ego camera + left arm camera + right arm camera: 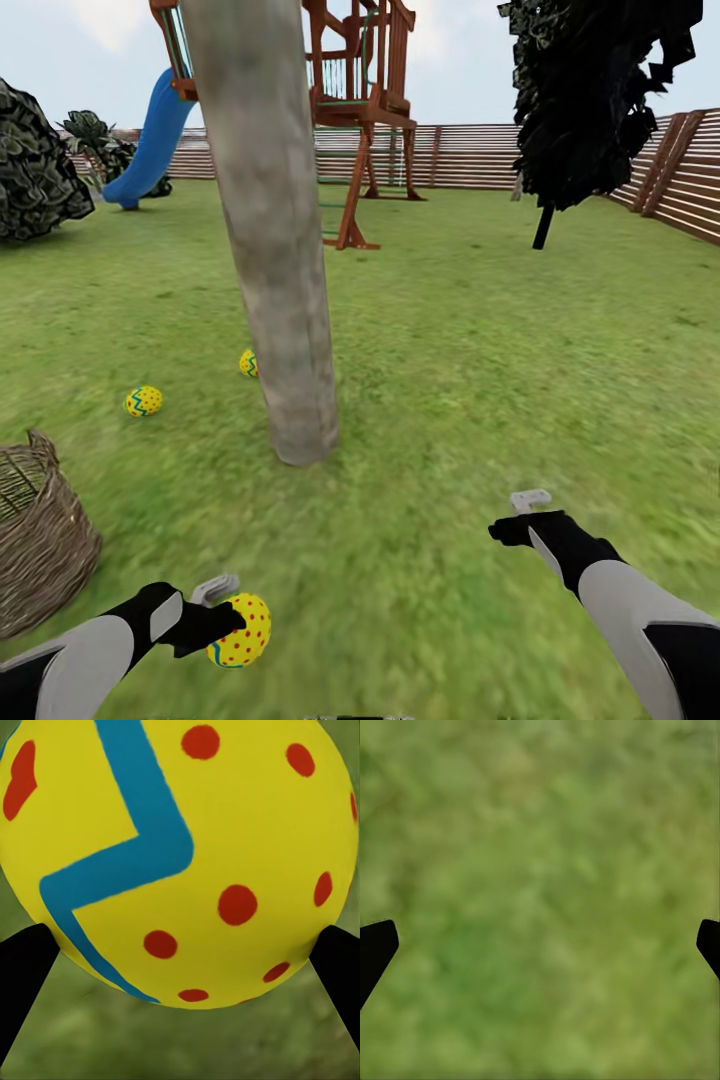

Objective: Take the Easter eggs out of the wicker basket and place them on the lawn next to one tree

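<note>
A grey-brown tree [275, 260] trunk rises from the lawn [480, 380] straight ahead. Two Easter eggs lie on the grass left of it: one egg [143, 401] in the open, another egg [248, 362] right beside the trunk, partly hidden by it. My left gripper [225, 620] is shut on the third egg [240, 629], yellow with red dots and a blue zigzag [180, 862], held low over the grass. The wicker basket [35, 540] stands at the left edge; its inside is mostly out of view. My right gripper [525, 515] hangs open over bare grass [540, 900].
A wooden playset [360, 110] with a blue slide [150, 140] stands behind the tree. A dark conical tree [590, 100] is at the back right, dark bushes [35, 165] at the left. A slatted fence [500, 155] closes the yard.
</note>
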